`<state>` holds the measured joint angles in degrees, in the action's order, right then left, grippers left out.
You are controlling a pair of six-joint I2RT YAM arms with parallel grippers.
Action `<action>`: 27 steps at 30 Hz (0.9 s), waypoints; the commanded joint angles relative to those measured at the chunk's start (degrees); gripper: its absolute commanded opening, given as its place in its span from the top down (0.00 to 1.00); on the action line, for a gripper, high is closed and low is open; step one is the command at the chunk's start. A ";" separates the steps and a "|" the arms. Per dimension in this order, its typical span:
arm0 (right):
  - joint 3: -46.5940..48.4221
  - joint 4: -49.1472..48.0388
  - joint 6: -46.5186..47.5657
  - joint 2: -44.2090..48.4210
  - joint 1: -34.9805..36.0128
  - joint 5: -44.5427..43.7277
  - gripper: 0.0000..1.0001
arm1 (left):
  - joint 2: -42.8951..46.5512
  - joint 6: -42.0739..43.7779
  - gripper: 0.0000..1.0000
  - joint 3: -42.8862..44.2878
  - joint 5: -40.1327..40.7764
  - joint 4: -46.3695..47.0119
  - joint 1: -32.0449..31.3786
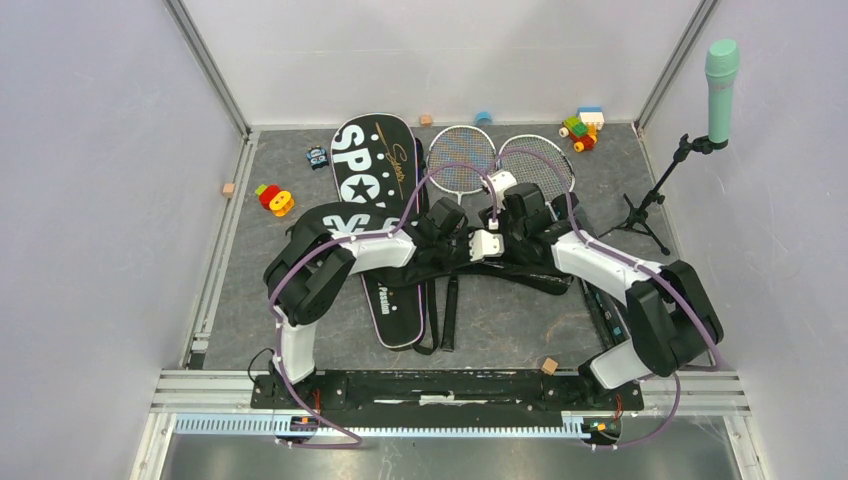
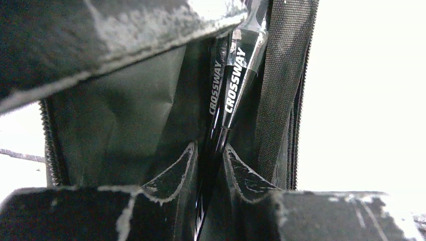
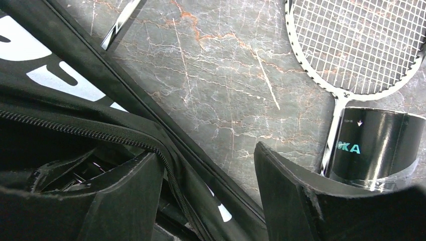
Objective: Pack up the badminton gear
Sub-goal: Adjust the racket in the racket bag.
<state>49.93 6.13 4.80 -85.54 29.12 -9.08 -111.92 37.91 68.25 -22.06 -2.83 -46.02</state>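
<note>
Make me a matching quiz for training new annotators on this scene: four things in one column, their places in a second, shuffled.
Things
1. mint-green microphone on a black stand
2. black fabric racket bag lettered "SPORT"
3. red and yellow toy block
4. two white-framed stringed racket heads

Places
A. far centre, side by side
B. just left of the lettered bag
C. upright at the right edge
D. lying flat, left of centre, its middle under the left arm

Pairs: 1-C, 2-D, 3-B, 4-A
</note>
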 commanded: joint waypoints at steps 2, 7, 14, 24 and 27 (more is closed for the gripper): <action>-2.36 5.24 3.21 -4.42 6.30 7.34 0.29 | 0.86 -8.32 0.75 0.28 1.58 4.69 0.95; -5.46 10.61 0.31 -3.78 6.30 2.54 0.35 | 1.48 -9.36 0.75 -0.22 3.31 5.34 2.13; -10.36 20.71 -4.70 3.18 4.91 -10.94 0.36 | 3.24 -10.49 0.75 -2.31 3.30 6.38 4.65; -5.91 30.24 -13.62 1.54 -2.30 -32.42 0.52 | 3.64 -10.38 0.75 -3.60 4.56 4.85 7.29; -5.99 32.17 -15.77 4.08 -4.69 -37.78 0.75 | 3.88 -10.44 0.76 -3.74 5.31 4.27 7.94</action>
<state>45.21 21.76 -8.25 -83.18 28.93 -30.89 -110.32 32.93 65.14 -25.04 1.80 -43.72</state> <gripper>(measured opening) 0.357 0.252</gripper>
